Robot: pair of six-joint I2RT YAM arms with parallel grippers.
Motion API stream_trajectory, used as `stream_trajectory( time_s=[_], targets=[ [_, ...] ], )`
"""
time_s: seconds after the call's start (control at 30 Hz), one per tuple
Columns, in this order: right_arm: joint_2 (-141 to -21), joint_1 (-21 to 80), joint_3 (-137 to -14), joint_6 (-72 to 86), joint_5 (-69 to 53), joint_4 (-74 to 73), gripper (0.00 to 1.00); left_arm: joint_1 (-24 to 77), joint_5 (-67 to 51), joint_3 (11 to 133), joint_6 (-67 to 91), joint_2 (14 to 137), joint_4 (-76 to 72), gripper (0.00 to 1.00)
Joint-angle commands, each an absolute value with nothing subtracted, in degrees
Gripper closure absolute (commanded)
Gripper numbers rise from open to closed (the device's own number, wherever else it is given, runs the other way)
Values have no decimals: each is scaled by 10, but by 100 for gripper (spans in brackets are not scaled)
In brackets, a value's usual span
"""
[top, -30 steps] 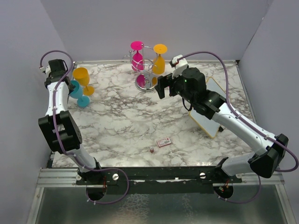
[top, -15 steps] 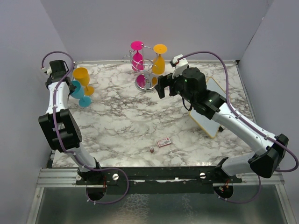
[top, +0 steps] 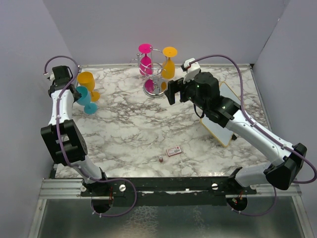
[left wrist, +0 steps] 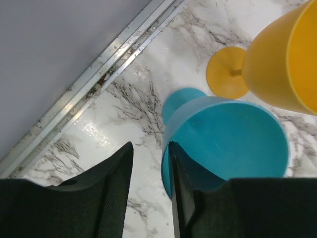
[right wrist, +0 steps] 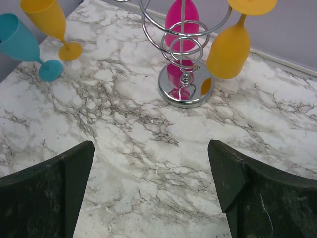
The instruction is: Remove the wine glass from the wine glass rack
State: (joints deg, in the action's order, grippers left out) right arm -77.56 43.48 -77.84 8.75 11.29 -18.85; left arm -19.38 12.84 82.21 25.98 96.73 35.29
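Note:
The chrome wine glass rack [top: 155,87] stands at the back middle of the marble table and also shows in the right wrist view [right wrist: 185,85]. A pink wine glass [top: 145,62] [right wrist: 182,25] and an orange wine glass [top: 168,67] [right wrist: 228,49] hang upside down from its top ring. A teal glass [top: 82,95] [left wrist: 228,134] and a second orange glass [top: 87,82] [left wrist: 292,54] stand at the far left. My left gripper [top: 75,90] [left wrist: 148,148] straddles the teal glass's rim, slightly open, with a gap on the outer side. My right gripper [top: 171,92] [right wrist: 151,168] is wide open and empty, in front of the rack.
A white board with a yellow edge [top: 224,124] lies at the right under my right arm. A small pink card [top: 173,151] and a tiny dark object [top: 160,159] lie near the front middle. Walls close in the left, back and right sides.
The left gripper and the teal glass have shifted slightly to the right. The right arm has hardly moved.

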Motion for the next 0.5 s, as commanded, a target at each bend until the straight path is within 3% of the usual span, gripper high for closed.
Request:
stream_trajectory(
  time_s=[0.0, 0.17, 0.47],
  targets=[
    [-763, 432, -769, 92, 108, -166, 0, -196, 128, 816, 256, 920, 349, 57],
    [-767, 432, -767, 94, 102, -164, 0, -196, 127, 806, 253, 879, 337, 38],
    [-762, 432, -744, 77, 111, -161, 0, -185, 27, 757, 251, 760, 281, 19]
  ],
)
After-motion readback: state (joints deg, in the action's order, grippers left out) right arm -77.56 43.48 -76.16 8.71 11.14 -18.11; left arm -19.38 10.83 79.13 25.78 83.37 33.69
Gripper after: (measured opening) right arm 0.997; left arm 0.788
